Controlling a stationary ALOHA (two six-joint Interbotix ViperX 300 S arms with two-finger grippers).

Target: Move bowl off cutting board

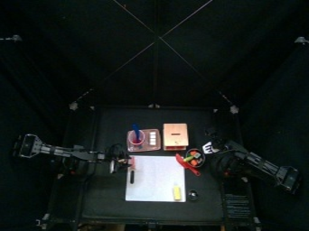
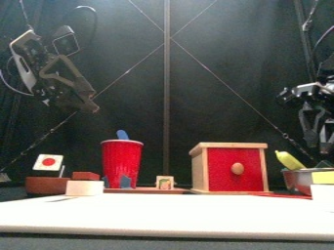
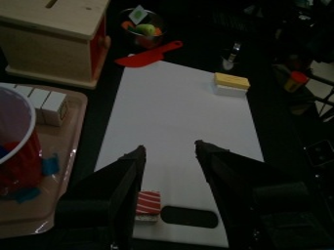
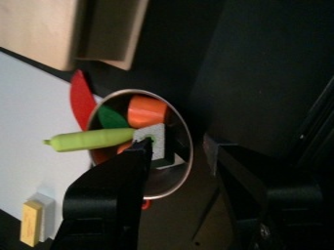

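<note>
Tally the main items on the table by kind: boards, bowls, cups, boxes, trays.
cutting board: 1
bowl: 1
red cup: 1
wooden box: 1
tray: 1
Total: 5

A: Is any lettering, number or brand legible in these views?

B: None. The small white block (image 2: 49,163) at the far left of the front view bears only a plain red dot, which is a mark and not a character.
</note>
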